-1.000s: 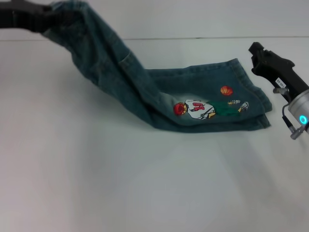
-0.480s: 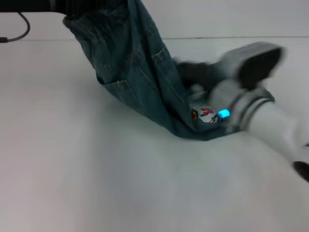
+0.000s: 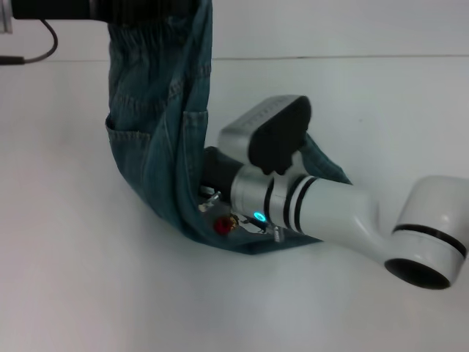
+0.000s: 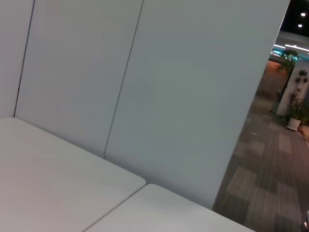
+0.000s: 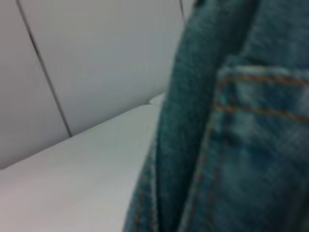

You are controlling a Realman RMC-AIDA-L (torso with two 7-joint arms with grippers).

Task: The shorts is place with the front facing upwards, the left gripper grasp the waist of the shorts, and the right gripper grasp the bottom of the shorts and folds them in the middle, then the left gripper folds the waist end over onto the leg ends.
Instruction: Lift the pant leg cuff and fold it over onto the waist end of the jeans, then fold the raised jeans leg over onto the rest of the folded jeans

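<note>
shorts (image 3: 157, 139) now hang nearly straight down from the top left of the head view; a second ago they sloped out low to the right with the printed leg lying flat on the table (image 3: 80, 279). waist (image 3: 146, 26) is lifted high, bunched under the left gripper (image 3: 124, 9), which is closed on that band as far as the head view shows, though its fingertips are cut off by the top edge. judgement: the lengthwise fold is done and the waist is being carried over toward the leg ends.

right gripper (image 3: 212, 180) has swung in from the far right, where it stood clear of the cloth, to the middle of the table, and now presses in against the lower part of the shorts. its white-grey arm (image 3: 344, 216) lies across the folded legs. cannot tell whether its fingers are open or closed; they are hidden behind denim.

hidden: leg ends almost wholly under the arm, only a dark fold edge near the table showing. cartoon print (image 3: 222, 226) reduced to a red spot beside the cyan light (image 3: 258, 217). left wrist view shows wall panels, table and a carpeted room at the right, no cloth. right wrist view is half filled by denim with orange pocket stitching, very close, no fingers visible.
</note>
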